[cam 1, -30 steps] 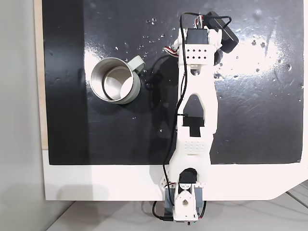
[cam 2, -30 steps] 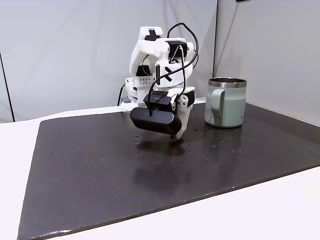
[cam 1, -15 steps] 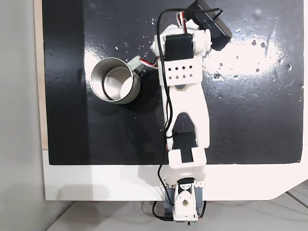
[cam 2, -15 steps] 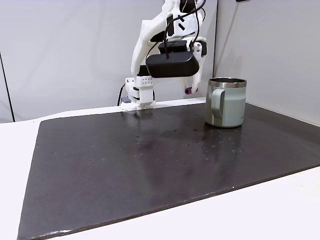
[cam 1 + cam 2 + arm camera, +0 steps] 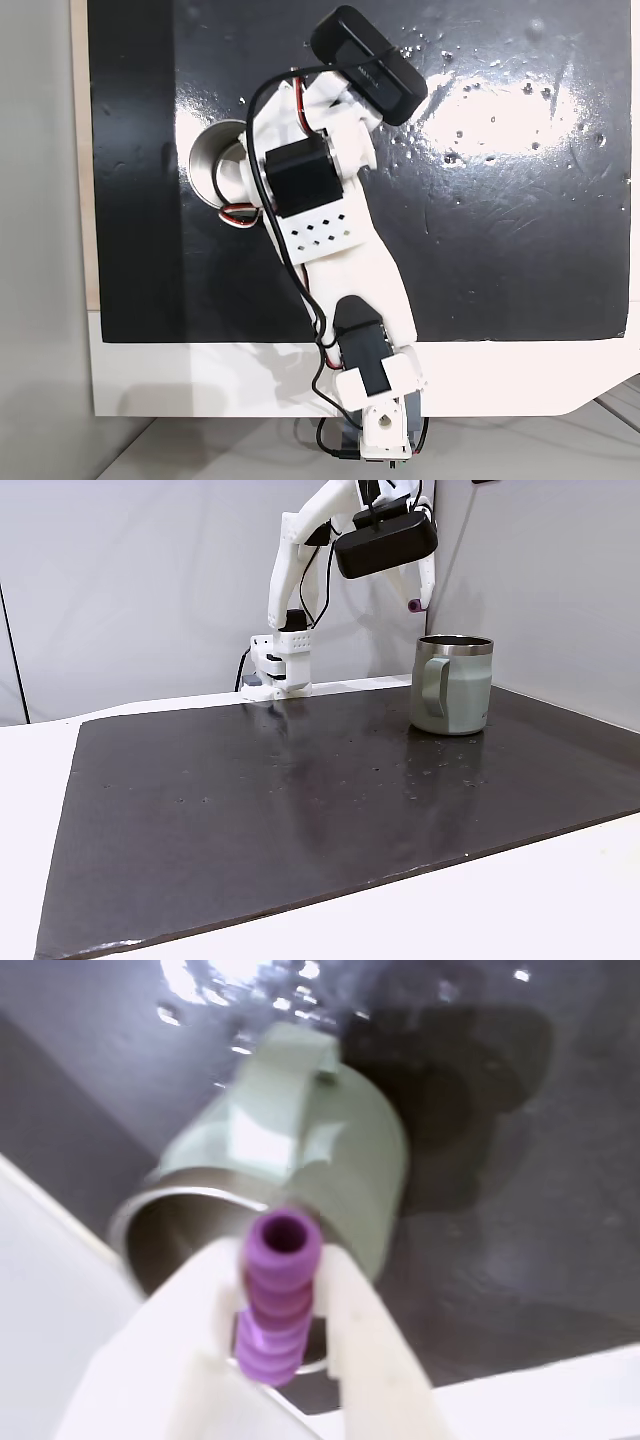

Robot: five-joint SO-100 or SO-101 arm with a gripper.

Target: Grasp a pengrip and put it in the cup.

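— One pengrip (image 5: 276,1300), purple and ribbed, sits pinched between the two white fingers (image 5: 360,1330) of the gripper (image 5: 272,1260). In the wrist view its open end faces the camera, so the short tube's long axis runs across the fingers, roughly level.

— Where is it in relation to the cup (image 5: 300,1160)?

— Above it, and seemingly not yet over the mouth. In the side fixed view the pengrip (image 5: 413,605) hangs clear above the steel rim of the cup (image 5: 452,684), toward the handle side, with open air between. In the wrist view the shiny inside opens to the left of the tube, and the handle points up and away.

— And from the top-down fixed view?

— From there the arm's wrist and servo cover most of the cup (image 5: 205,165), leaving a crescent of rim and metal at the left. The pengrip itself is hidden under the arm, so that view cannot say how well it is centred.

— What does the next move turn on?

— My judgement: the opening lies below and slightly aside from the tube, so a small shift across, then parting the fingers, should let it fall in. The mouth is far wider than the pengrip; the risk is a release too near the rim, above the black mat (image 5: 300,800).
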